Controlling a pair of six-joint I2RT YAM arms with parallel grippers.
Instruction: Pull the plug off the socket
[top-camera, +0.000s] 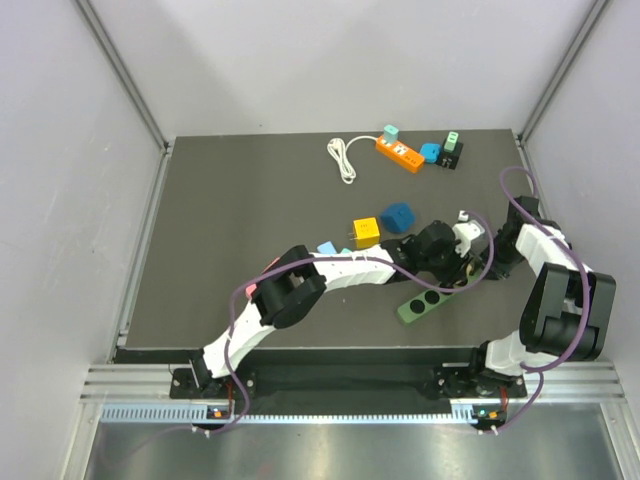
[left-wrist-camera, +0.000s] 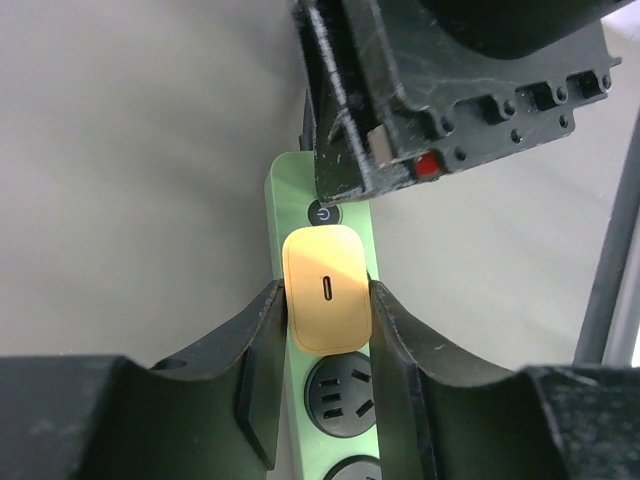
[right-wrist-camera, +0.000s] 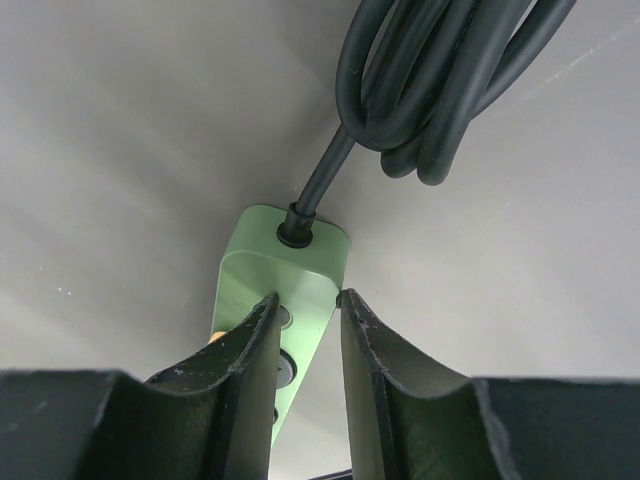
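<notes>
A green power strip, the socket (top-camera: 420, 303), lies flat near the front right of the dark table. A yellow plug (left-wrist-camera: 327, 300) sits in its first outlet, just below the power button. My left gripper (left-wrist-camera: 327, 287) is shut on the plug, one finger pressed to each side. My right gripper (right-wrist-camera: 307, 297) is shut on the socket (right-wrist-camera: 290, 255) at its cord end, where the black cable (right-wrist-camera: 430, 90) leaves it. In the left wrist view the right gripper's body (left-wrist-camera: 450, 90) hangs just beyond the plug. From above, both grippers hide the plug.
An orange power strip (top-camera: 399, 153) with a white cable (top-camera: 343, 160) lies at the back, beside blue (top-camera: 430, 153) and black (top-camera: 452, 152) adapters. A yellow cube adapter (top-camera: 366, 232) and a blue plug (top-camera: 398, 216) sit just behind the left arm.
</notes>
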